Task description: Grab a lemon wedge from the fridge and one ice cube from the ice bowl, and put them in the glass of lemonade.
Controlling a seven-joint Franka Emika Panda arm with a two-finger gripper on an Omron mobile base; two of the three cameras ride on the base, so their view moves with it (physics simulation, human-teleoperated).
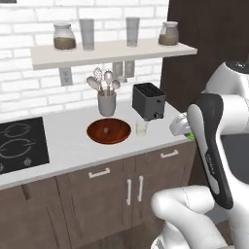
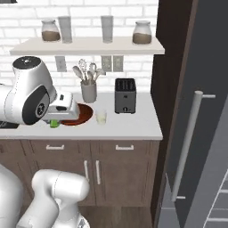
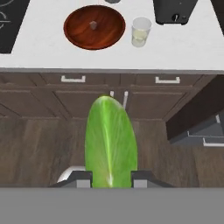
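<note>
Gripper (image 3: pixel 111 179) clamped on the lemon wedge (image 3: pixel 111 140): smooth, glossy yellow-green sliver with a pale centre line, pinched between the two dark finger tips, held out over wood-plank floor in front of the worktop (image 3: pixel 43 48). Same wedge seen as a small green patch at the hand, off the front edge of the worktop well right of the ice bowl (image 1: pixel 108 131) and the glass in the left base view. Ice bowl round, shallow, reddish-brown turned wood with visible ring grain; one small pale greyish ice cube (image 3: pixel 92 25) sitting near its centre. Glass of lemonade (image 3: pixel 141 31) just right of the bowl, short clear cylinder, pale yellowish liquid inside. Behind the bowl, a grey cup of metal utensils (image 1: pixel 106 99); right of the bowl and behind the glass, a boxy matte dark toaster (image 1: pixel 148 100). Worktop flat, plain off-white, brown cabinets with pale bar handles underneath. Fridge (image 2: pixel 196 111) right of the toaster, flat dark grey panel, long pale vertical bar handle. No readable writing or labels anywhere except FRANKA on the robot arm.
</note>
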